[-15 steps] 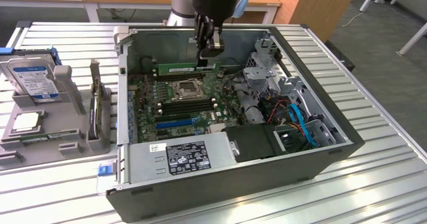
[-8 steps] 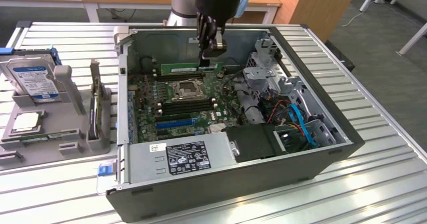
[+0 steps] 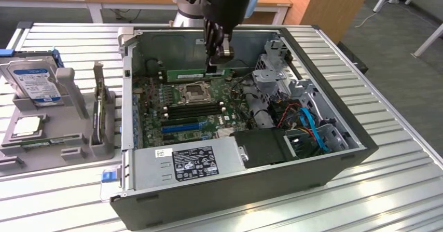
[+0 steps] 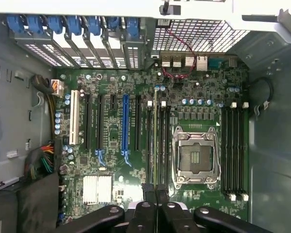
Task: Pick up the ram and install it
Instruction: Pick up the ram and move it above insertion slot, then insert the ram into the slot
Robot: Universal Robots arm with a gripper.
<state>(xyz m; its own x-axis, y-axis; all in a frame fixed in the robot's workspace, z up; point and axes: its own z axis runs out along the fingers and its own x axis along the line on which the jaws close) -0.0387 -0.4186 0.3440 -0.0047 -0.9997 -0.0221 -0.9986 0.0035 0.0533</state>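
Note:
My gripper (image 3: pixel 219 65) hangs inside the open computer case (image 3: pixel 332 159) and is shut on the ram (image 3: pixel 187 75), a long green stick with a white label, held level on its edge. The ram hovers on the near side of the empty processor socket (image 3: pixel 196 92), above the motherboard (image 3: pixel 207 112). In the wrist view the ram (image 4: pixel 155 141) shows edge-on, running out from between the black fingers (image 4: pixel 146 194) of the gripper (image 4: pixel 155 191). It lines up over the dark memory slots beside the socket (image 4: pixel 195 155). Whether it touches a slot I cannot tell.
A grey parts holder (image 3: pixel 69 138) at the exterior view's left carries a silver hard drive (image 3: pixel 38 81) and a square processor chip (image 3: pixel 26 125). Inside the case are a power supply (image 3: pixel 190 162), blue cables (image 3: pixel 312 128), a metal drive cage (image 3: pixel 273 76), more memory slots (image 4: pixel 235 150).

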